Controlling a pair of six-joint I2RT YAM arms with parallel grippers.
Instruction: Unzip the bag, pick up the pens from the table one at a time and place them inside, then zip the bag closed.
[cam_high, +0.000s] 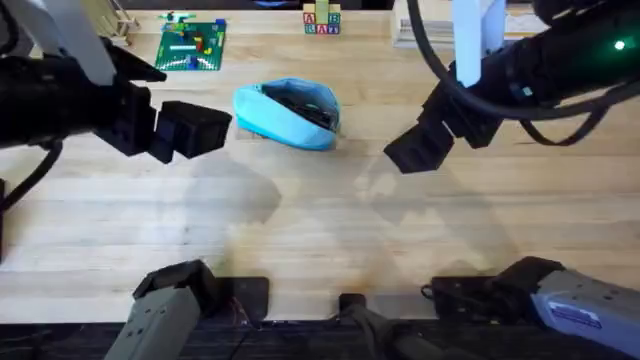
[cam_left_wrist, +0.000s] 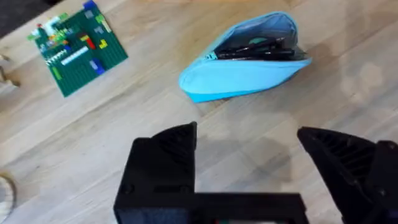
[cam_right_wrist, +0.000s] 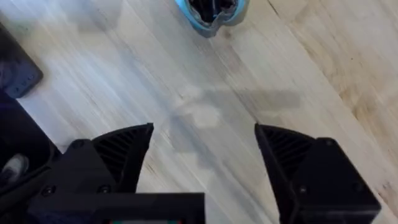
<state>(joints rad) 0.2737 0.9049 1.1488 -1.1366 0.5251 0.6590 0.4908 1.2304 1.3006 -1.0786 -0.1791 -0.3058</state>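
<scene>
The light blue bag (cam_high: 288, 113) lies on the table (cam_high: 320, 230) near the far middle, its zipper open and dark pens (cam_high: 303, 103) showing inside. In the left wrist view the bag (cam_left_wrist: 244, 59) gapes with the pens (cam_left_wrist: 258, 50) in its mouth. My left gripper (cam_high: 200, 130) hovers just left of the bag, open (cam_left_wrist: 249, 155), holding nothing. My right gripper (cam_high: 415, 148) hangs to the bag's right, also open (cam_right_wrist: 204, 146) and empty, with the bag's end (cam_right_wrist: 211, 12) ahead of it.
A green brick baseplate (cam_high: 192, 46) with small bricks lies at the far left of the table, also in the left wrist view (cam_left_wrist: 76, 48). Letter blocks (cam_high: 321, 20) stand at the far edge. Other grey and black arm parts sit along the near edge.
</scene>
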